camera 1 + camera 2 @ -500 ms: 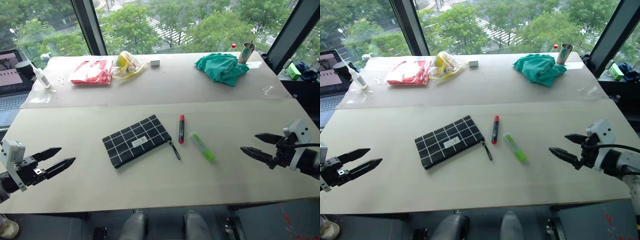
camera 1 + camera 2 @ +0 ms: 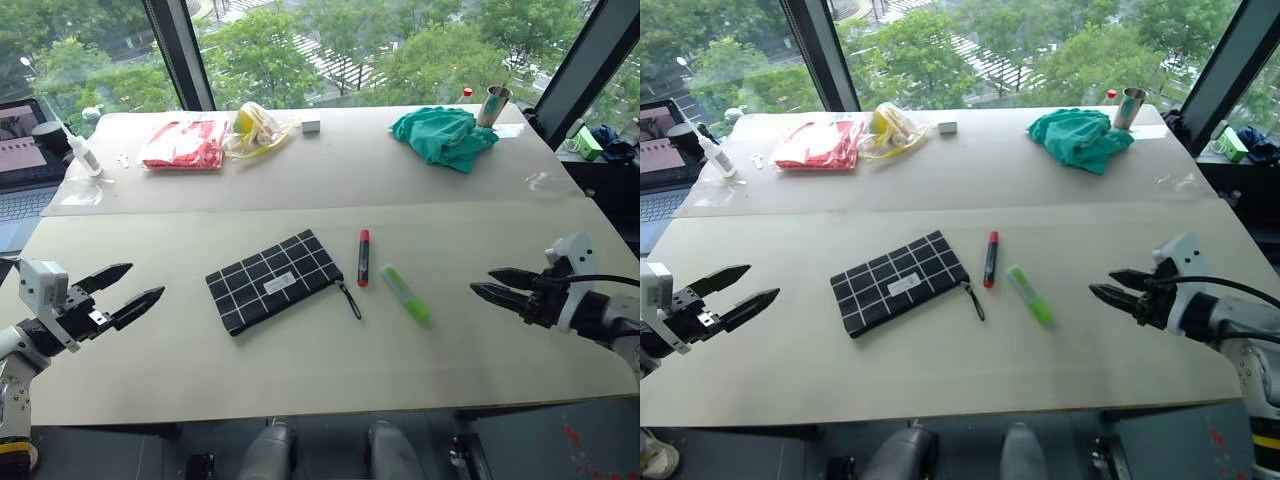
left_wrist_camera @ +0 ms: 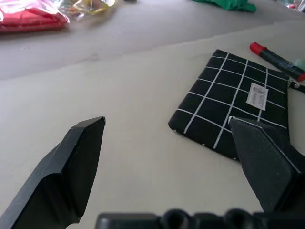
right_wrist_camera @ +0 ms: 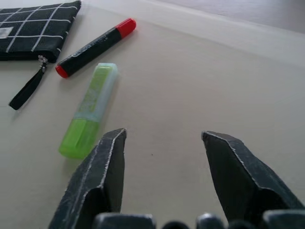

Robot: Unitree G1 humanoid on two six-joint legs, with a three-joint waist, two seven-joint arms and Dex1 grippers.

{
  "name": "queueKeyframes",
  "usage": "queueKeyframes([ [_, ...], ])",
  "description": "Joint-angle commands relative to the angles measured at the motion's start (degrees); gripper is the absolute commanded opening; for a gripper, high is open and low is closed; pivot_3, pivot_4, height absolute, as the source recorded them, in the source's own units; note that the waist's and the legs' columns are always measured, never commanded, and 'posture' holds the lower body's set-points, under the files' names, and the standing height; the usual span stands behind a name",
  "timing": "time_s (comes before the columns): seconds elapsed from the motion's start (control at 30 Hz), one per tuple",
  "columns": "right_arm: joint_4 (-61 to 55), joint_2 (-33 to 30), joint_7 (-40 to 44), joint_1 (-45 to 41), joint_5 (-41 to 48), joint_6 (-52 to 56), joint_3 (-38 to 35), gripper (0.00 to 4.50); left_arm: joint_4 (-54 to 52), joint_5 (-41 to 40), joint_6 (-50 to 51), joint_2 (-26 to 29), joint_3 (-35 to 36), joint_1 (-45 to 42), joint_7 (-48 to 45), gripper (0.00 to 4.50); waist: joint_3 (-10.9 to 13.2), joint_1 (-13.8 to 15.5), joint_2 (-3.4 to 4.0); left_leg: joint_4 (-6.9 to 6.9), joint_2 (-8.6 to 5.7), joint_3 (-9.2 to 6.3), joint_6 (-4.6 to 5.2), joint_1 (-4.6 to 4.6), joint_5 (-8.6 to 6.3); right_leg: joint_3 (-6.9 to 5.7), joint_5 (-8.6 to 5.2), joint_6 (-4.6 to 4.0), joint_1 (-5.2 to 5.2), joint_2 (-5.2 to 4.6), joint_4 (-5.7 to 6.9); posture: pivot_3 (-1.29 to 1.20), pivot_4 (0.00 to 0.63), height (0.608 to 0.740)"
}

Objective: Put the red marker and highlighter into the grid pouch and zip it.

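Both claws, left [image 2: 138,289] and right [image 2: 492,284], open and empty; grid pouch [image 2: 274,280] label print unreadable.

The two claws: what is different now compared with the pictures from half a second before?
Both claws moved inward over the table. The left claw moved toward the grid pouch, the right claw toward the highlighter. Both are open and hold nothing. The pouch, the red marker and the highlighter lie where they were.
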Motion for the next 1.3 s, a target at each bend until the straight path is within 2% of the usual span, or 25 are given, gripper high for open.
queueKeyframes([
  [0.03, -4.98, 2.38, 0.90, -7.99, 3.87, 2.53, 4.78, 1.34, 1.67, 6.79, -14.22, 0.57, -4.08, 2.37, -5.58, 4.50, 0.00, -0.61, 0.00, 0.00, 0.02, 0.08, 0.01, 0.00, 0.00, 0.04, 0.00, 0.00, -0.06, 0.00, -0.02, 0.00, 0.150, 0.740],
  [0.17, -6.65, 8.10, 0.55, -16.37, 3.08, 3.66, 13.82, 0.04, 3.55, 9.46, -19.89, 1.52, -6.70, 2.22, -7.06, 4.50, 0.00, -1.08, 0.00, -0.01, 0.08, 0.04, 0.01, -0.11, 0.00, -0.02, 0.00, -0.01, -0.23, 0.02, 0.04, 0.00, 0.150, 0.740],
  [0.23, -6.10, 11.57, -0.08, -20.36, 0.73, 3.42, 19.49, 0.04, 4.45, 11.21, -23.76, 1.44, -7.73, 1.60, -6.93, 4.50, 0.00, -1.07, -0.01, -0.01, 0.05, 0.02, 0.01, -0.10, -0.01, -0.03, 0.00, 0.00, -0.23, 0.01, 0.04, 0.00, 0.150, 0.740],
  [0.33, -0.66, 19.00, -3.64, -27.48, -7.55, 0.47, 29.77, 0.04, 5.32, 12.20, -28.12, 0.97, -9.02, -0.08, -6.78, 4.50, 0.00, -1.12, -0.02, -0.01, 0.03, 0.00, 0.01, -0.13, 0.00, -0.04, 0.00, 0.00, -0.28, 0.00, 0.08, 0.00, 0.150, 0.740],
  [0.5, 10.91, 29.84, -8.34, -37.77, -16.20, 0.43, 38.89, 0.04, 7.92, 14.96, -34.15, 2.76, -11.36, -2.09, -7.05, 4.50, -0.01, -1.31, -0.02, -0.01, 0.00, -0.02, -0.11, -0.18, 0.07, -0.08, 0.02, -0.02, -0.40, -0.01, 0.13, 0.00, 0.150, 0.740],
  [0.6, 17.82, 32.80, -10.37, -41.02, -21.55, 0.06, 42.74, 0.04, 11.24, 19.09, -37.55, 4.67, -13.95, -2.25, -6.98, 4.50, -0.01, -1.48, -0.02, -0.01, 0.00, -0.08, -0.19, -0.22, 0.11, -0.12, 0.02, -0.02, -0.48, -0.01, 0.17, 0.00, 0.150, 0.740],
  [0.73, 21.94, 31.89, -9.49, -41.32, -29.28, -4.01, 49.18, 0.04, 13.58, 21.30, -40.88, 4.81, -16.40, -3.79, -5.14, 4.50, -0.01, -1.35, -0.02, -0.03, -0.04, -0.09, -0.18, -0.21, 0.11, -0.14, 0.02, -0.02, -0.48, -0.01, 0.17, 0.00, 0.150, 0.740],
  [0.9, 24.10, 30.53, -10.60, -41.73, -35.11, -6.63, 50.29, 0.04, 14.32, 23.25, -43.67, 3.60, -19.43, -6.14, -2.54, 4.50, -0.02, -1.37, -0.01, -0.03, -0.04, -0.11, -0.20, -0.11, 0.12, -0.17, 0.02, -0.02, -0.42, -0.01, 0.26, 0.00, 0.150, 0.740],
  [1.03, 22.72, 30.35, -9.53, -42.35, -33.78, -5.70, 46.33, 0.04, 15.05, 25.42, -45.67, 2.47, -22.56, -8.87, -0.85, 4.50, -0.03, -1.20, -0.02, -0.03, -0.06, -0.12, -0.20, -0.09, 0.12, -0.16, 0.02, -0.02, -0.41, -0.01, 0.37, 0.00, 0.150, 0.740],
  [1.3, 20.47, 31.03, -9.36, -39.24, -34.92, -4.77, 46.08, 0.04, 21.31, 31.52, -52.37, -1.04, -28.86, -16.93, 4.04, 4.50, -0.05, -1.07, -0.01, -0.02, -0.08, -0.12, -0.20, -0.07, 0.13, -0.16, 0.02, -0.02, -0.41, -0.02, 0.48, 0.00, 0.150, 0.740],
])
